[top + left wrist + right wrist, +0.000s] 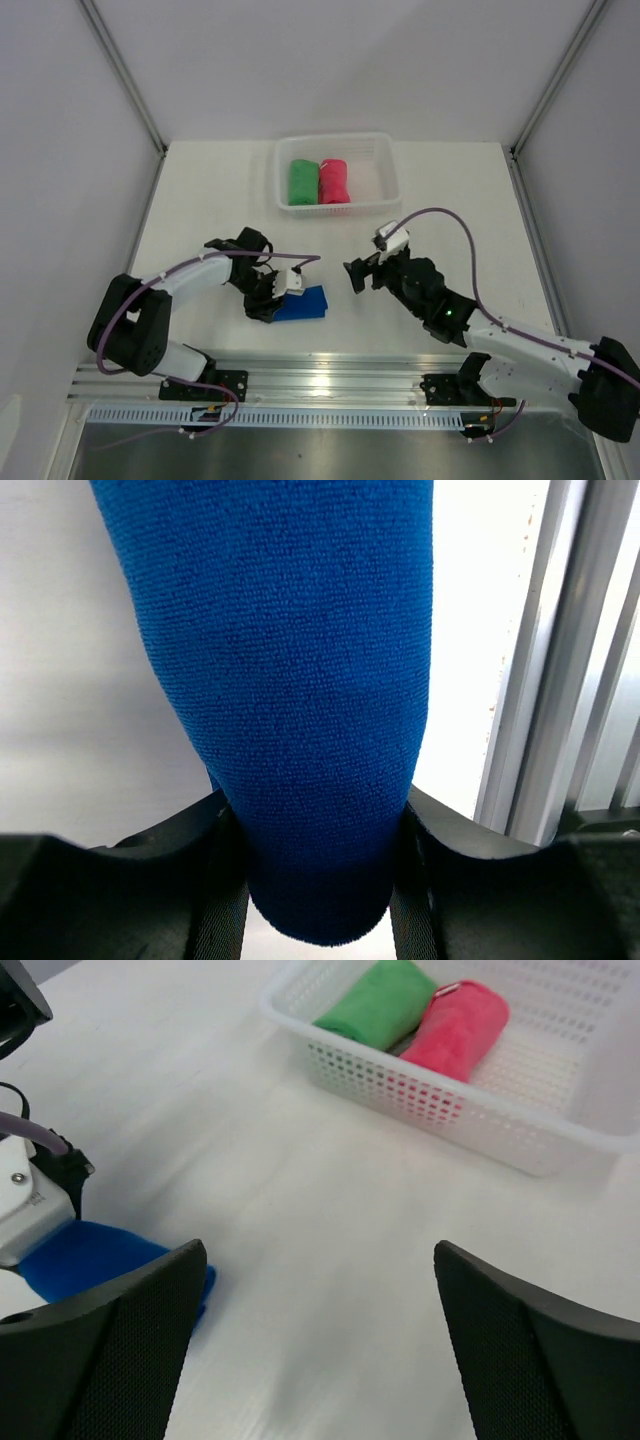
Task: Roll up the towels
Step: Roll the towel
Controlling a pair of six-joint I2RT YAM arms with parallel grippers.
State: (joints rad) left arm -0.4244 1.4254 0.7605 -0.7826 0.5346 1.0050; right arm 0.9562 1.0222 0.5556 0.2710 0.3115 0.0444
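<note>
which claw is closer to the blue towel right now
Left. The left claw is clamped on the blue towel, one finger on each side. The right claw hangs open and empty, off to the towel's right, not touching it.

A white slotted basket (pixel 375 175) stands near the white table's (pixel 200 210) far edge, a metal rail (pixel 330 380) opposite.

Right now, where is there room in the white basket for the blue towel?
The white slotted plastic basket is bare on its right side, between the rolled pink-red cloth towel and the right wall. The left side is crowded: the rolled green cloth towel lies beside the pink one.
</note>
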